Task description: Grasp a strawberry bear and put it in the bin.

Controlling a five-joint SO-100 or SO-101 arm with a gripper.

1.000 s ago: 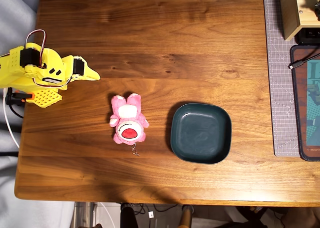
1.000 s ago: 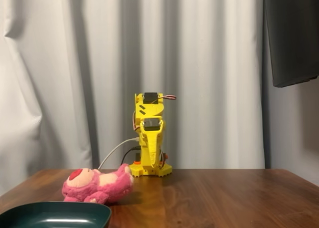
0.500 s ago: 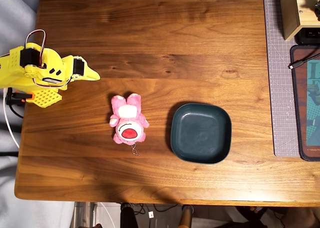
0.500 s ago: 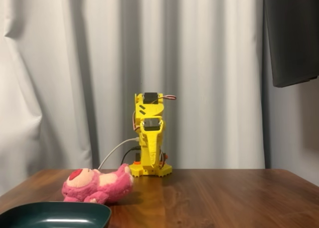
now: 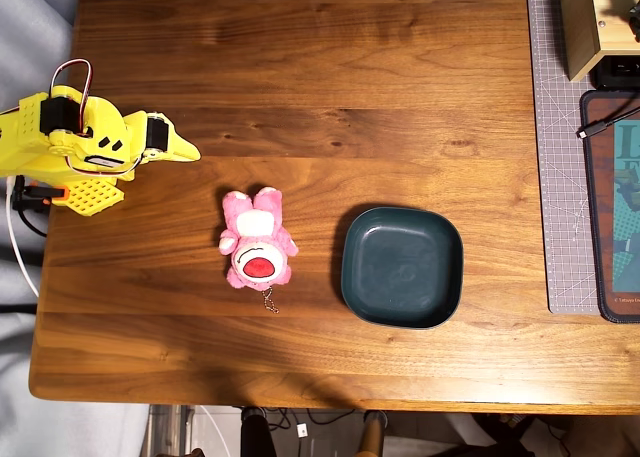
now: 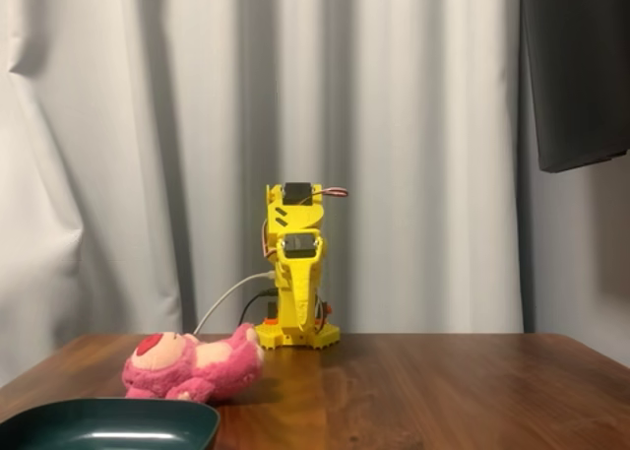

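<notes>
The strawberry bear (image 5: 257,239) lies on its back on the wooden table, head toward the front edge, red mouth patch up, keychain trailing toward the front. In the fixed view it (image 6: 192,364) lies just behind the bin. The bin (image 5: 402,266) is a dark teal square dish, empty, just right of the bear in the overhead view; its rim shows at the bottom left of the fixed view (image 6: 108,422). My yellow gripper (image 5: 188,151) is folded back at the table's left side, jaws together, empty, well apart from the bear. It points down in the fixed view (image 6: 297,312).
A grey cutting mat (image 5: 560,157) lies along the right side of the table, with a wooden box (image 5: 590,22) and a dark pad (image 5: 612,207) on it. A white cable (image 5: 20,247) hangs off the left edge. White curtains hang behind the arm.
</notes>
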